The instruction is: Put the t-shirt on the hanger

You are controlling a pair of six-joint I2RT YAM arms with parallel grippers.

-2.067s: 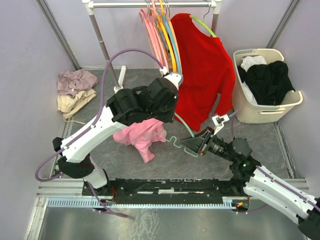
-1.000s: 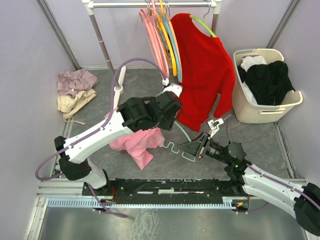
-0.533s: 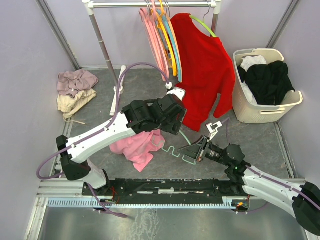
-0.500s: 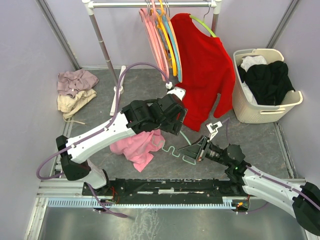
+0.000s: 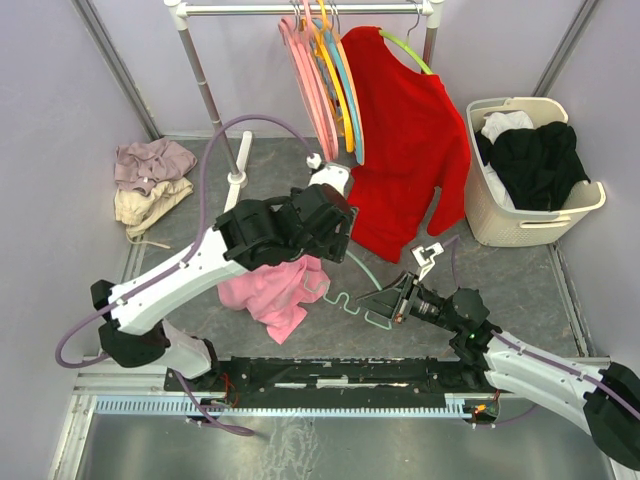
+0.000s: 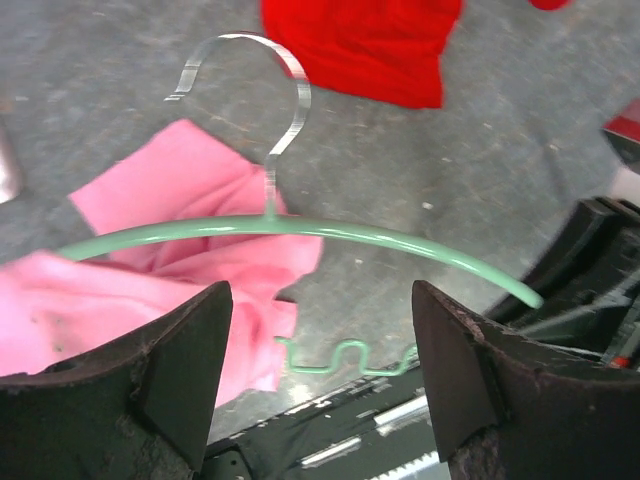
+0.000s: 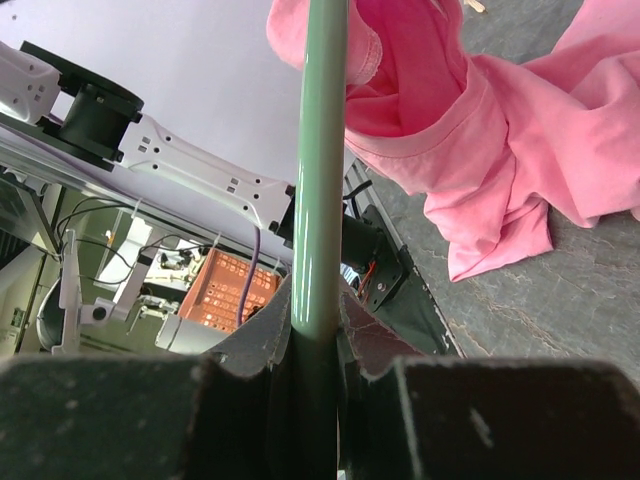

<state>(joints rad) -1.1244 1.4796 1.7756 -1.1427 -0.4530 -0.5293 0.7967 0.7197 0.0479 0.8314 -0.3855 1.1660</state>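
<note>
Left gripper (image 6: 320, 370), newly wider, above hanger (image 6: 330, 231) and t-shirt (image 6: 195, 195).

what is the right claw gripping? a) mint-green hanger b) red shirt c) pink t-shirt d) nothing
a: the right wrist view shows the right claw closed on the hanger by its pale green bar, while the t-shirt sits at the bar's far end.

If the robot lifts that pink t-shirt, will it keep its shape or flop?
Probably flop: the t-shirt lies bunched in soft folds, part draped over the thin hanger. It may slide along that smooth bar, which the right gripper clamps.
</note>
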